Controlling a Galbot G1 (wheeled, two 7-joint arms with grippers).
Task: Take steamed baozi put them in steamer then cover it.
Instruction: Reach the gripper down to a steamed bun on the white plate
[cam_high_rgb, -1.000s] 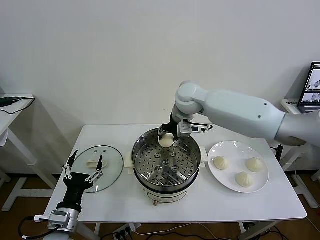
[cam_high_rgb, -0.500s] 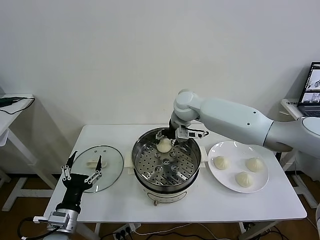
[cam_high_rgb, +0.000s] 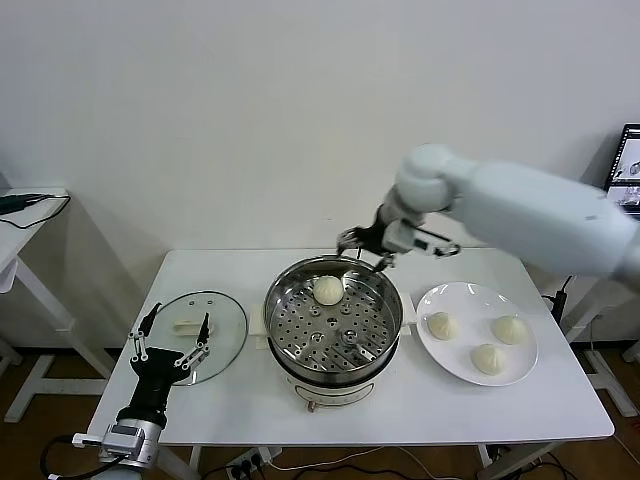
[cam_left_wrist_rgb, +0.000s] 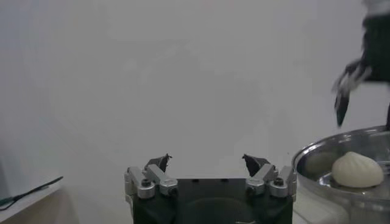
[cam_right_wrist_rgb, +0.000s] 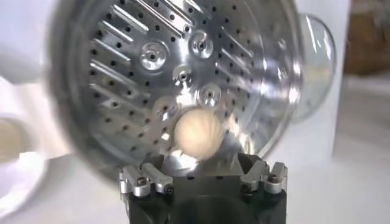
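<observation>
Baozi (cam_high_rgb: 328, 290) number 1 lies alone on the perforated tray of the steamer (cam_high_rgb: 334, 357), toward its far rim, and nothing grips it. Just above and behind that rim, the right gripper (cam_high_rgb: 362, 246) hangs with its dark fingers (cam_high_rgb: 345, 239) spread apart and empty; the right wrist view looks down past them at the same bun (cam_right_wrist_rgb: 196, 132) sitting among the tray holes. From there the white right arm (cam_high_rgb: 520, 205) reaches back toward the robot's right, passing over the far side of the desk (cam_high_rgb: 520, 410).

3 more baozi rest on a flat white plate (cam_high_rgb: 453, 363) just to the right of the steamer: 1 (cam_high_rgb: 441, 325) nearest the pot, 1 (cam_high_rgb: 509, 329) farther right, and 1 (cam_high_rgb: 488, 358) closest to the front edge.

On the other side of the steamer the cover (cam_high_rgb: 197, 335) lies flat on the desk, its white handle facing up. The left gripper (cam_high_rgb: 170, 335) is parked at the front left corner, near the cover's front edge, its fingers (cam_left_wrist_rgb: 159, 162) held wide and holding nothing.
</observation>
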